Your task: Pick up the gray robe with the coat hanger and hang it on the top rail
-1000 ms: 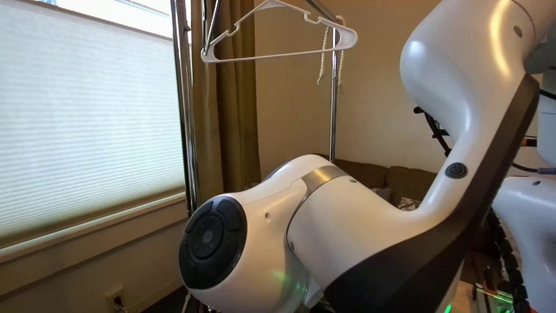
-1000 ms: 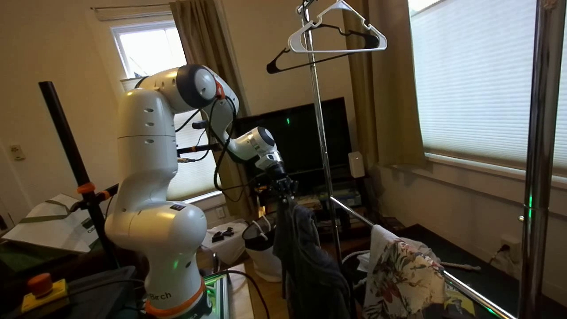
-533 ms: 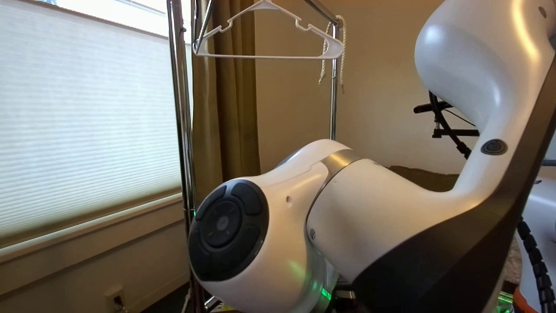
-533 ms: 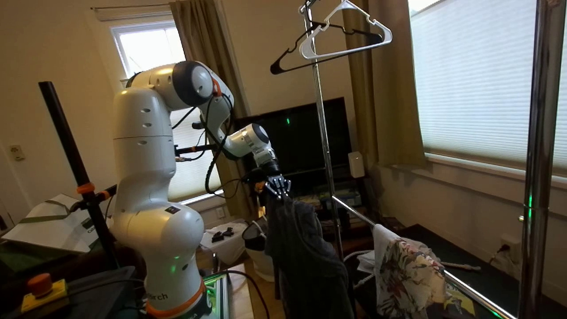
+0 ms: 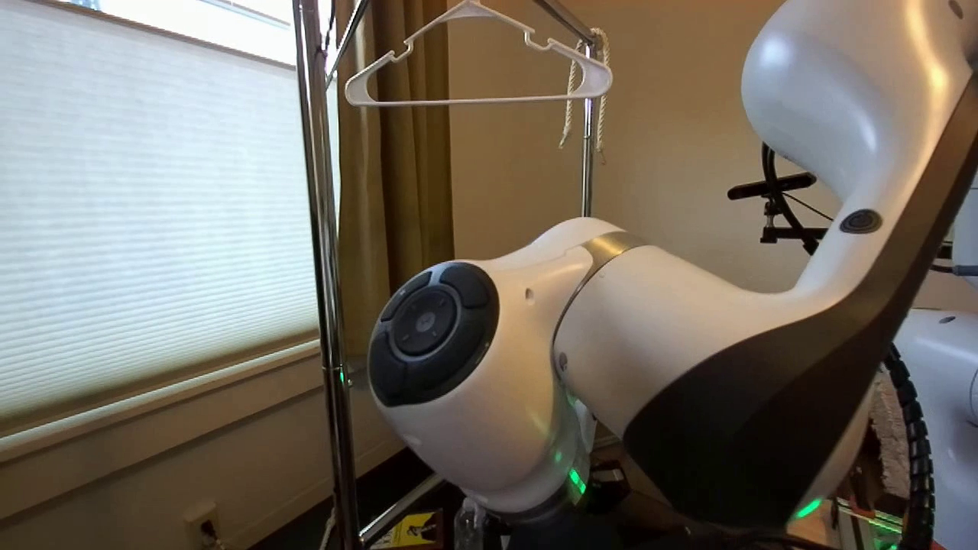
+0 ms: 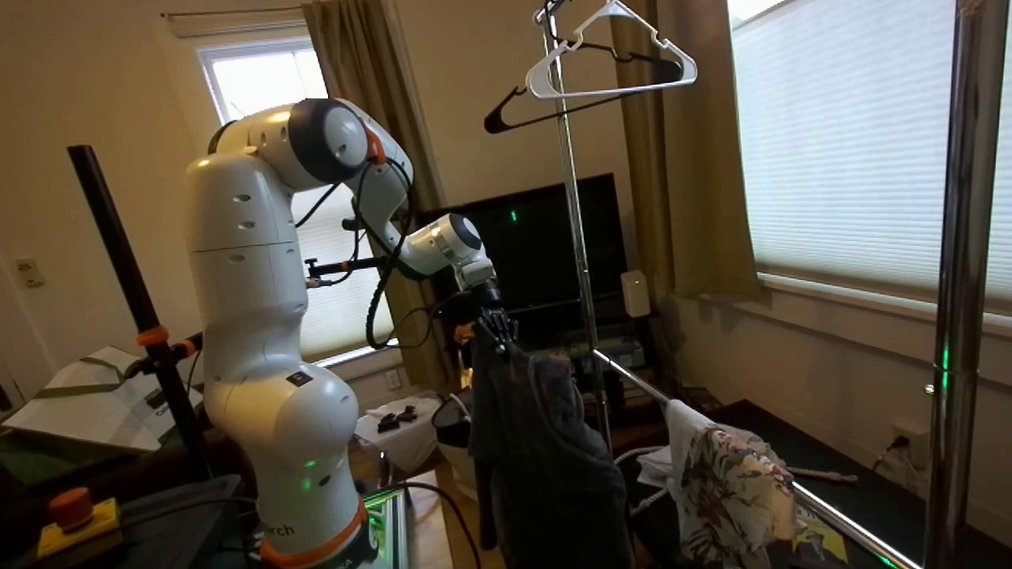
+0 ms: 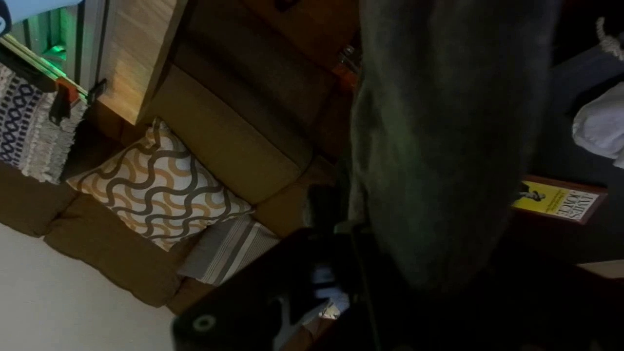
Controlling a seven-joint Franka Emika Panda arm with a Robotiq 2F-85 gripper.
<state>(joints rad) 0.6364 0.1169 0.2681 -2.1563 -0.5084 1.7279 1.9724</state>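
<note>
And the pincer [image 6: 503, 346] is clamped tight on the robe [image 6: 549, 458], gripping its upper end; it dangles limp, well below the rail [image 5: 564, 19], with a white hanger [image 5: 477, 101] hanging high up and a floral cloth [image 6: 723, 482] draped over the lower bar [image 6: 632, 378]

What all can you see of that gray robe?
The gray robe looks like soft, thick, dark blue-gray fabric. In an exterior view it hangs in loose folds from the gripper, its lower end out of frame. Whether it touches the rack upright beside it, I can't tell; any hanger inside is hidden.
</note>
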